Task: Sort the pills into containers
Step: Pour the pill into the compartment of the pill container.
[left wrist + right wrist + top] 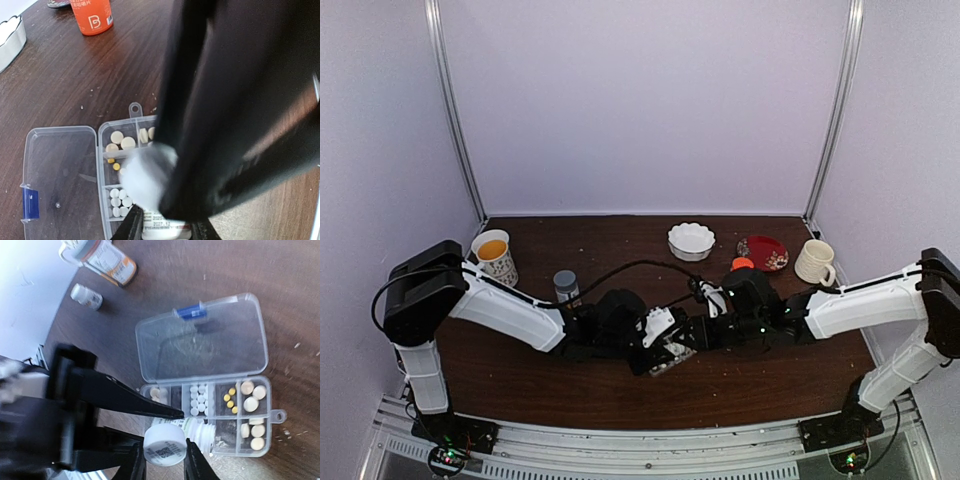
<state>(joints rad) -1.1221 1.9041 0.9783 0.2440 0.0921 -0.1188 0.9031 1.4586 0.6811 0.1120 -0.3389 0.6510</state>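
Clear-plastic organizer box (pixel 225 350) sits mid-table toward the near edge, lid open flat. Pills (pixel 198 400) fill several compartments: white, yellow, tan, kept sep. Left gripper (pixel 166 230) clamps an uncapped white bottle (pixel 200 431) over the box; right gripper (pixel 164 454) pinches its cap (pixel 164 442). I judge sorting part-done, pour outstanding.

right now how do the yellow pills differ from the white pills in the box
The yellow pills are slightly smaller and few, four in a loose line. The white pills are slightly larger, more numerous and packed in two columns. Both are round and lie in neighbouring compartments of the open box.
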